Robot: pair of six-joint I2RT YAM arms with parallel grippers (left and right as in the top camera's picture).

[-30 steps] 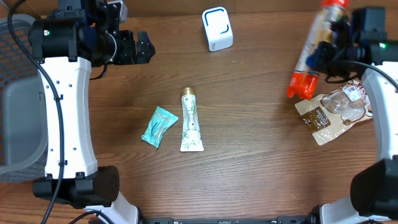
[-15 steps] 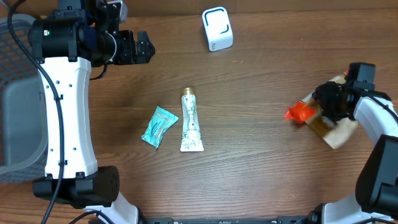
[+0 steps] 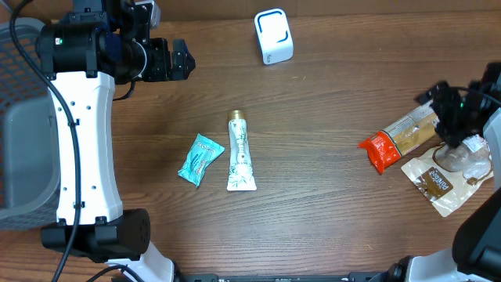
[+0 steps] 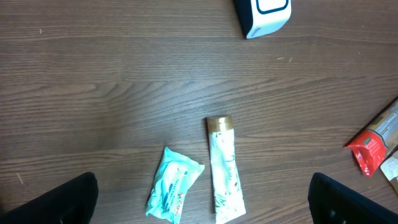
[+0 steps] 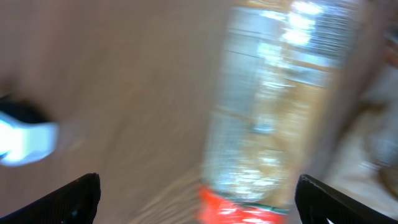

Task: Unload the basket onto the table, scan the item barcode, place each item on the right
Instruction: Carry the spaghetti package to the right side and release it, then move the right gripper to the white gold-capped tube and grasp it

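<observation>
The white and blue scanner (image 3: pixel 273 36) stands at the back of the table; the left wrist view has the scanner (image 4: pixel 264 15) at its top edge. A clear snack pack with a red end (image 3: pixel 401 135) lies flat at the right, free of any grip. Just above its far end hovers my right gripper (image 3: pixel 444 108), open; in its blurred wrist view the snack pack (image 5: pixel 280 106) lies below the wide-apart right gripper (image 5: pixel 199 202). My left gripper (image 3: pixel 177 61) hangs open at the back left, and from the left gripper (image 4: pixel 202 211) I look down on a teal packet (image 4: pixel 174 190) and a white tube (image 4: pixel 222 171).
A brown pouch (image 3: pixel 450 174) lies right beside the snack pack, partly under my right arm. The teal packet (image 3: pixel 200 159) and the tube (image 3: pixel 240 150) lie side by side mid-table. A grey mesh basket (image 3: pixel 19 125) stands at the left edge.
My right gripper came down with the snack pack, opened and let it go. The pack now lies on the table by the pouch. The left arm has not moved.
</observation>
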